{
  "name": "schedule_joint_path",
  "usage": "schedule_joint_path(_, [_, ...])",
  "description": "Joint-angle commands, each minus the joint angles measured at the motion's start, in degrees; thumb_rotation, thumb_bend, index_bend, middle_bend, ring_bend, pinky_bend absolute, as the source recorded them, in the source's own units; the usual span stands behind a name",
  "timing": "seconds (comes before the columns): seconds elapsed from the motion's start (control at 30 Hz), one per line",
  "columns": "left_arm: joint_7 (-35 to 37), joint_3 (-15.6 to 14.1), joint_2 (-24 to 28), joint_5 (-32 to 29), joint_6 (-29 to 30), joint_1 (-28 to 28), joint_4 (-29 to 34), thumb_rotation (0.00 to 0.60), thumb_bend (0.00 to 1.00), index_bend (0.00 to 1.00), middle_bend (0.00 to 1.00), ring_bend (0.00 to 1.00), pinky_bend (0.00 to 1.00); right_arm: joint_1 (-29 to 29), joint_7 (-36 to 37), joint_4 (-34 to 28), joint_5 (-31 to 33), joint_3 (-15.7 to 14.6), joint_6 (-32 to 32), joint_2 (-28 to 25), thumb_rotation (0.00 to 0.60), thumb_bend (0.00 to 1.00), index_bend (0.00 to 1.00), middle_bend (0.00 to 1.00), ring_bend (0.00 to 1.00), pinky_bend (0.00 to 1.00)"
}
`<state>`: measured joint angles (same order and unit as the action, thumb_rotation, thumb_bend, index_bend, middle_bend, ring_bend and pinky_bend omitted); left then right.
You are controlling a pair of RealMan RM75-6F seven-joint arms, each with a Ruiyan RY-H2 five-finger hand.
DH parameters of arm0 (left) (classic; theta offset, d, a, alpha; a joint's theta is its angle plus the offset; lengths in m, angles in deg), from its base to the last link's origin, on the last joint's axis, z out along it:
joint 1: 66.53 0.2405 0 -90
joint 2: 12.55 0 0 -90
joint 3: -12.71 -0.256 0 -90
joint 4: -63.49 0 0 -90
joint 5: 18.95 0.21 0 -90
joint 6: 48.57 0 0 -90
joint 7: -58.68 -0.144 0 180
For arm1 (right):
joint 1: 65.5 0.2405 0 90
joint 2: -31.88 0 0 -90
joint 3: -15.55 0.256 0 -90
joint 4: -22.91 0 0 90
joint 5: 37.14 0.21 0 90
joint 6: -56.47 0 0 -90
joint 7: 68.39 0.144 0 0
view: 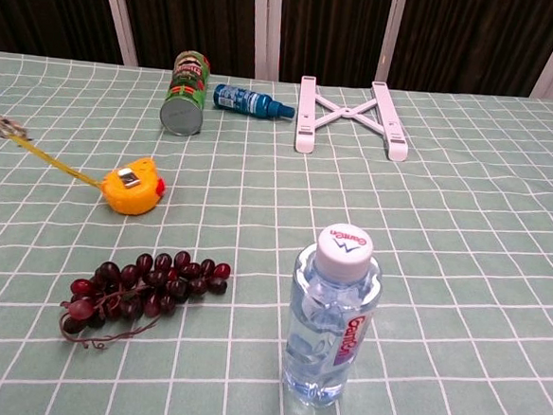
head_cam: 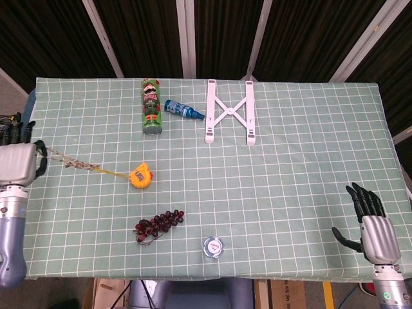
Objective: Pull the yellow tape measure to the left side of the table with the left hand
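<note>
The yellow tape measure (head_cam: pixel 140 177) (view: pixel 134 187) lies on the green checked cloth, left of centre. A thin yellow tape and a braided cord (head_cam: pixel 67 162) (view: pixel 0 123) run from it leftward to my left hand (head_cam: pixel 17 162), which holds the cord's end at the table's left edge. That hand is outside the chest view. My right hand (head_cam: pixel 373 222) hovers at the near right corner with fingers spread, holding nothing.
A bunch of dark grapes (head_cam: pixel 158 224) (view: pixel 143 285) lies near the front. A water bottle (view: pixel 331 318) (head_cam: pixel 214 246) stands at the front centre. A green can (head_cam: pixel 151 107), a blue bottle (head_cam: pixel 183 110) and a white folding stand (head_cam: pixel 230 111) sit at the back.
</note>
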<state>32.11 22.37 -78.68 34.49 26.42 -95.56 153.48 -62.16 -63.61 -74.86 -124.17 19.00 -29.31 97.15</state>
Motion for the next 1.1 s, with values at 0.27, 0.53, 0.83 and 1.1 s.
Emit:
schedule_joint_path(0.27, [5.36, -0.53, 3.12, 0.36, -2.20, 3.91, -0.43, 0.600, 0.27, 0.39, 0.00, 0.00, 0.00, -0.02, -0.49, 0.05, -0.23, -0.09, -0.12, 0.05, 0.600, 0.27, 0.00, 0.00, 0.00, 0.00])
schedule_joint_path(0.53, [10.00, -0.95, 3.94, 3.56, 1.66, 7.95, 6.18, 0.600, 0.05, 0.07, 0.00, 0.00, 0.00, -0.05, -0.38, 0.28, -0.72, -0.31, -0.23, -0.05, 0.600, 0.27, 0.00, 0.00, 0.00, 0.00])
schedule_joint_path(0.83, [20.07, -10.04, 5.77, 25.40, 14.88, 19.60, 17.16, 0.600, 0.03, 0.02, 0.00, 0.00, 0.00, -0.09, -1.49, 0.47, -2.14, -0.95, -0.51, -0.12, 0.600, 0.27, 0.00, 0.00, 0.00, 0.00])
schedule_joint_path(1.1, [19.44, -16.39, 1.09, 41.98, 22.60, 25.59, 8.01, 0.600, 0.00, 0.00, 0.00, 0.00, 0.00, -0.25, -2.78, 0.25, -2.80, -1.41, -0.72, -0.21, 0.600, 0.27, 0.00, 0.00, 0.00, 0.00])
